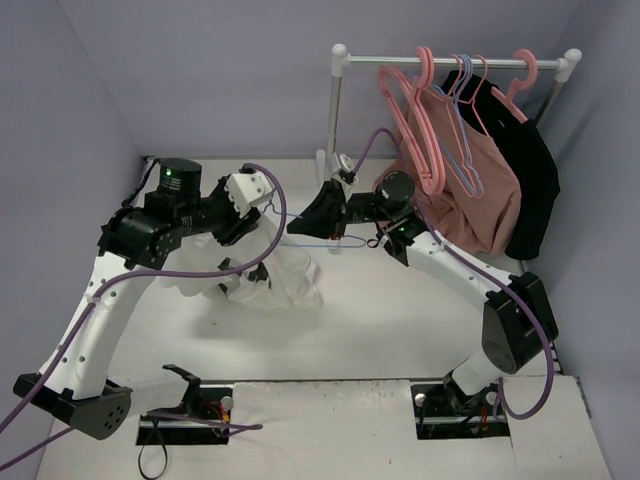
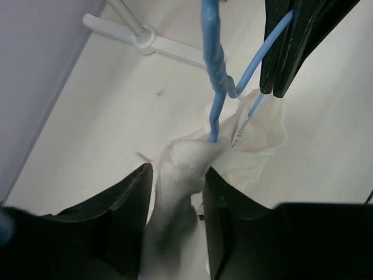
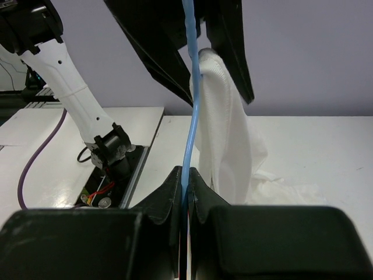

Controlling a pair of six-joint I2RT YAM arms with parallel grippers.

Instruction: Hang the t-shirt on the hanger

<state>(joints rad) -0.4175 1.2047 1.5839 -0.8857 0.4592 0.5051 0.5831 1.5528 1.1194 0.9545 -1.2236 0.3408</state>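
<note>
The white t-shirt hangs in a bunch from my left gripper, its lower part resting on the table. In the left wrist view the left gripper is closing on a fold of the t-shirt, beside its neck opening. The thin light-blue hanger runs down into that opening, its twisted neck just above the cloth. My right gripper is shut on the hanger wire and holds it above the table. The t-shirt drapes right behind that wire. The black graphic is partly hidden.
A white clothes rack stands at the back right, with pink hangers, a dusty-pink top and a black garment on it. Its foot lies close behind the hanger. Purple walls close in the left and back.
</note>
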